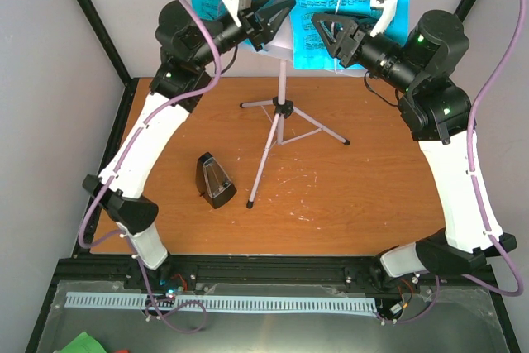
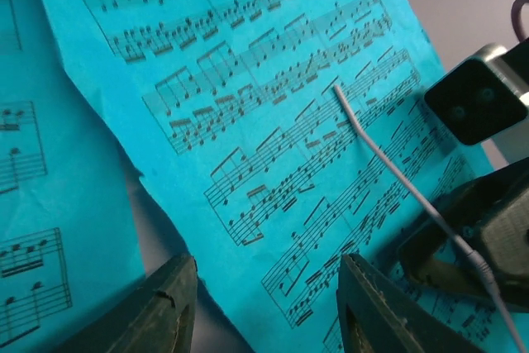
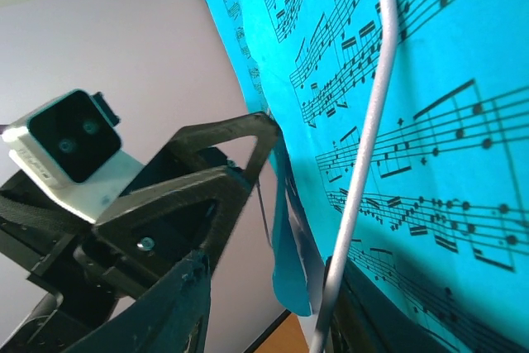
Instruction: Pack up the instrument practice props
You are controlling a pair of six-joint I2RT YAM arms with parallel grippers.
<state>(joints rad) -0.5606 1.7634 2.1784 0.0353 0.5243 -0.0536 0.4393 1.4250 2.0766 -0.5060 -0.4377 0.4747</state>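
Both sets of jaws apart at the music stand [image 1: 281, 109]: left gripper [image 2: 264, 279] frames a cyan page [image 2: 273, 121] edge, right gripper [image 3: 273, 287] straddles the wire retainer [image 3: 372, 121], likely to free sheets.

lite: bright, even | shadows: soft | wrist views: sharp

Fixed top view high behind the near edge, angled down over the whole orange-brown wooden table [image 1: 364, 192], left wrist view close against cyan sheet-music pages with black notes [image 2: 248, 121], right wrist view equally close, tilted upward, all sharing those pages.
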